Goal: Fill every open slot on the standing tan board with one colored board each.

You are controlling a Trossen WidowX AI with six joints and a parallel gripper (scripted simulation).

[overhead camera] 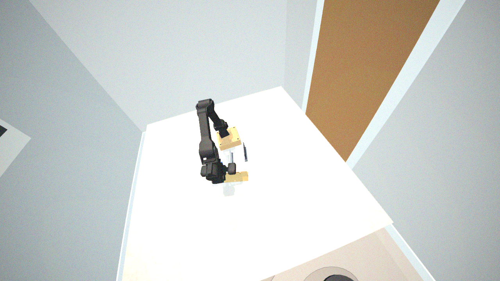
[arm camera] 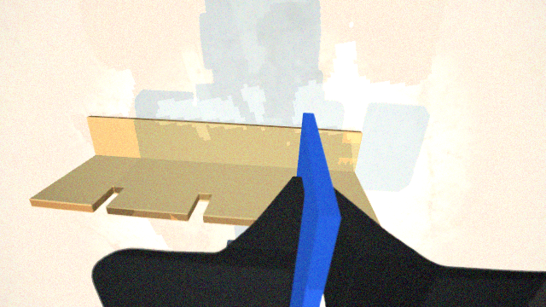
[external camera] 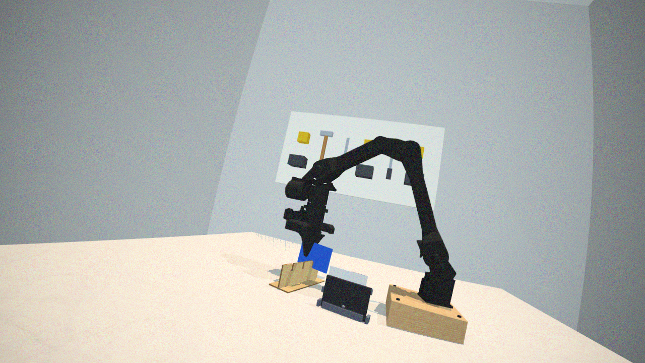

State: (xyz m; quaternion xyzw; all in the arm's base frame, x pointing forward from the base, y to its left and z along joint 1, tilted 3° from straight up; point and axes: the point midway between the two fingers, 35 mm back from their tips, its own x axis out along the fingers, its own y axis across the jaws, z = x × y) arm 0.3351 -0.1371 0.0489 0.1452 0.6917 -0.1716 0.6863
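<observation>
My gripper (external camera: 307, 253) (arm camera: 305, 187) is shut on the blue board (external camera: 321, 258) (arm camera: 317, 209), which is upright and crosswise to the standing tan board (overhead camera: 234, 177) (external camera: 295, 274) (arm camera: 171, 179), at its far end in the exterior view. The blue board's lower edge overlaps the tan board's top edge in that view; its notch is not visible, and I cannot tell whether it has entered the slot. The other two slots are empty in the wrist view. A black board (external camera: 347, 295) (overhead camera: 245, 153) stands in its holder (external camera: 344, 313). A pale grey board (external camera: 349, 272) (overhead camera: 231, 157) stands behind it.
The arm's wooden base block (overhead camera: 229, 139) (external camera: 426, 318) sits beyond the boards from the tan board. The black and pale boards stand between the block and the tan board. A tool panel (external camera: 361, 196) hangs on the back wall.
</observation>
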